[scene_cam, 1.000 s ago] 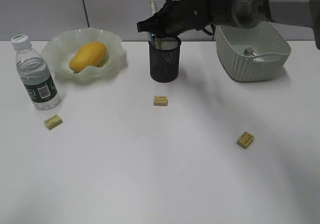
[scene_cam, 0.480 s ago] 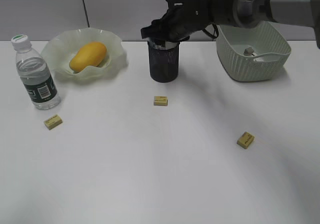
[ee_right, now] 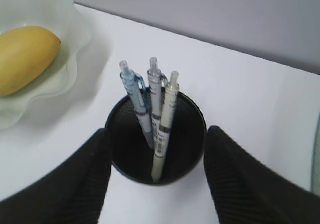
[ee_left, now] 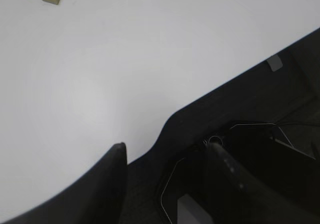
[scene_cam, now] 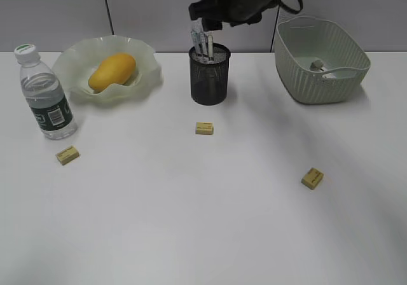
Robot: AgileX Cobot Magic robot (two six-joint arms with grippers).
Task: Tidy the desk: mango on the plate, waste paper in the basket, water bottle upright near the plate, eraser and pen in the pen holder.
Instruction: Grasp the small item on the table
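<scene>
Desk: white tabletop (scene_cam: 191, 221) before a pale grey panelled wall, seen at a slant from the front.
Right gripper: the right gripper (ee_right: 155, 184) hangs above the pen holder (scene_cam: 210, 76), its two dark fingers (ee_right: 87, 179) spread wide to either side of the black mesh cup, gripping nothing.
Pens: three pens (ee_right: 157, 119) stand in the holder directly below the parted jaws, tops leaning toward the wall.
Left gripper: the left gripper (ee_left: 167, 179) hangs well above the desk's near edge, fingers parted and empty, half above the white surface and half above the dark floor.
Erasers: one eraser (scene_cam: 204, 128) lies on the desk just in front of the pen holder; a second eraser (scene_cam: 67, 154) rests in front of the water bottle; a third eraser (scene_cam: 312, 177) lies well to the right gripper's right and nearer the camera. None is in the holder.
Mango: the mango (scene_cam: 112, 71) lies in the plate (scene_cam: 146, 59), to the left of the right gripper.
Water bottle: the water bottle (scene_cam: 44, 94) stands upright beside the plate, farther left.
Basket: the basket (scene_cam: 321, 84) sits to the right of the right gripper, the waste paper (scene_cam: 316, 63) lying inside it.
</scene>
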